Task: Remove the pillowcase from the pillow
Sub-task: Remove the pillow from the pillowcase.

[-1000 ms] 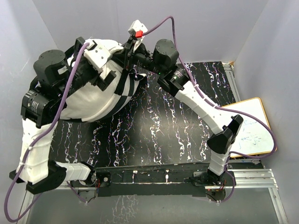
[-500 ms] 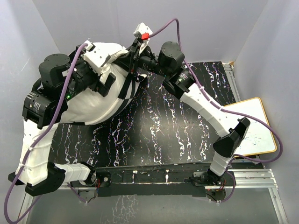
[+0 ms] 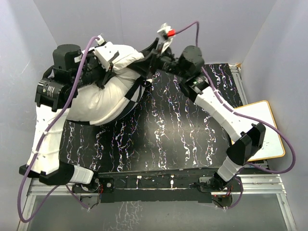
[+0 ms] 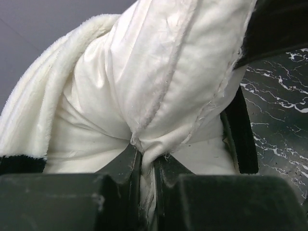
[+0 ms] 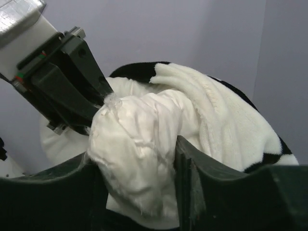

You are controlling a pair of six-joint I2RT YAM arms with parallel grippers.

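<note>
The pillow (image 3: 122,55), plain off-white, is lifted at the back left, still partly inside the black-and-white checkered pillowcase (image 3: 129,94) that hangs below it. My left gripper (image 3: 109,67) is shut on a pinched fold of the pillow (image 4: 159,72); its jaws (image 4: 144,159) are tight together on the cloth. White plush pillowcase (image 4: 38,120) lies beside that fold. My right gripper (image 3: 147,71) faces it from the right. In the right wrist view its jaws (image 5: 137,149) stand apart, with a loose wad of pillow (image 5: 134,139) between them touching both fingers. Plush pillowcase (image 5: 231,120) lies behind.
The black marbled table top (image 3: 168,130) stretches in front of the bundle. A whiteboard (image 3: 260,130) lies off the table's right edge. Grey walls close in at the back and both sides. A metal rail (image 3: 260,180) runs along the near edge.
Both arms have shifted a little to the right, and the left one has come down. My left gripper has closed on the pillow. The right jaws have parted from their tight pinch.
</note>
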